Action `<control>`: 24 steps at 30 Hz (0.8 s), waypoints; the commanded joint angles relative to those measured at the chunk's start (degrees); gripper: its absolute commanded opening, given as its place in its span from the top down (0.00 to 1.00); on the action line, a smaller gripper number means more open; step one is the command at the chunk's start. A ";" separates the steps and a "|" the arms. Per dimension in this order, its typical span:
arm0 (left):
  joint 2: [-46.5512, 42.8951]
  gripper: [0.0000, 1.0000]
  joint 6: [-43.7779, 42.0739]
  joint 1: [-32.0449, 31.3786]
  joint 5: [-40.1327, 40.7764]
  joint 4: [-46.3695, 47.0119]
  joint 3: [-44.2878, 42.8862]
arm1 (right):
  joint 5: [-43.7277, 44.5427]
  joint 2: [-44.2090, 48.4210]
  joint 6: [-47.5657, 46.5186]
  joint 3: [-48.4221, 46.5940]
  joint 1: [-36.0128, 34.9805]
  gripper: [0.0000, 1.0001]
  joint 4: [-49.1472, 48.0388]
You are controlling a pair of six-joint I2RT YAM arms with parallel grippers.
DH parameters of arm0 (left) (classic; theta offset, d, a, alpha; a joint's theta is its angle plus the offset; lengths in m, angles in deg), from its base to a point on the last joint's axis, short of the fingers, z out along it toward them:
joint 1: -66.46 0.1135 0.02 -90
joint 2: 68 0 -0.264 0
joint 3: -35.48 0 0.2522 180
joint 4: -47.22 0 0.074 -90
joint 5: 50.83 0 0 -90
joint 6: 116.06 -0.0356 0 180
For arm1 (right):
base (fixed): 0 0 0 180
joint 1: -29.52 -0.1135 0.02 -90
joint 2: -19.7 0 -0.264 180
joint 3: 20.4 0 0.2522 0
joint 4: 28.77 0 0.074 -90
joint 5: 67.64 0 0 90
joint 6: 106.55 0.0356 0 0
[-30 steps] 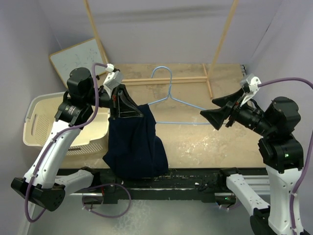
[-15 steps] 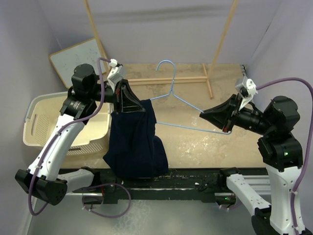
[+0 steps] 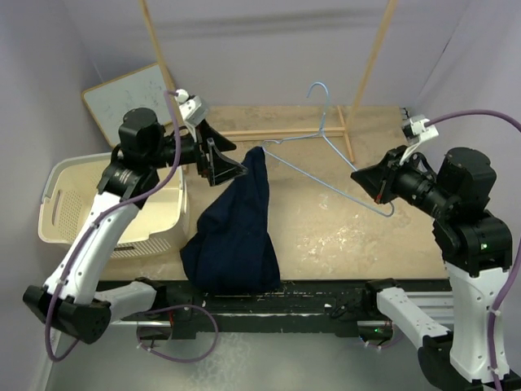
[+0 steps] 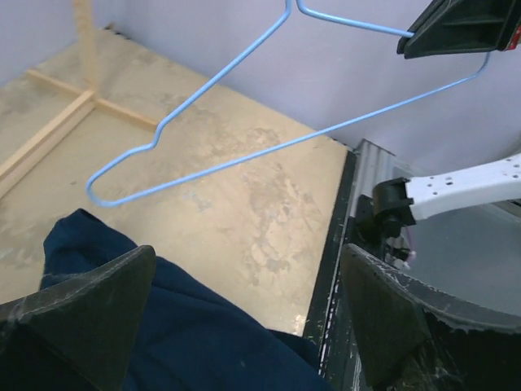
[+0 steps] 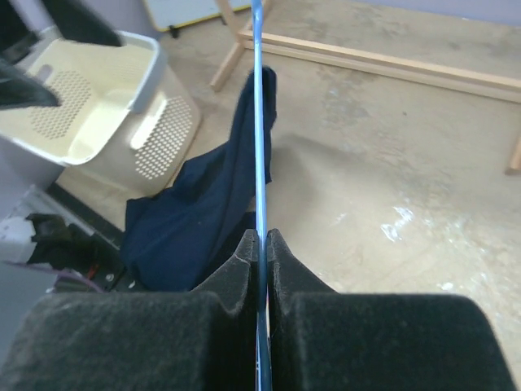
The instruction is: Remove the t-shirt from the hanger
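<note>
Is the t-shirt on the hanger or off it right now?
Off. The left wrist view shows the hanger wire bare, its corner apart from the t-shirt below it.

A lab test booth: plain lilac walls (image 3: 269,49) box in a scuffed worktable (image 3: 326,232).

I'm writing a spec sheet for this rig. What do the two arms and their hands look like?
The left arm and right arm have white lower links and black joint housings. A purple cable loops along each to a small white wrist camera. The left hand and right hand are black with broad wedge-shaped fingers. The right arm shows a small red spot.
</note>
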 commanded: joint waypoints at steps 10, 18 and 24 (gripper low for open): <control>-18.20 0.14 0.28 -0.34 21.02 -2.67 13.99 | 13.69 -9.35 1.48 -8.25 0.12 1.00 -12.60; -21.10 0.14 1.05 -0.35 22.20 -3.58 15.31 | 18.31 -17.92 5.88 -13.71 0.12 1.00 -33.67; -17.63 0.16 0.10 -0.37 25.71 -9.08 10.18 | 23.23 -26.70 4.73 -20.83 0.03 1.00 -40.47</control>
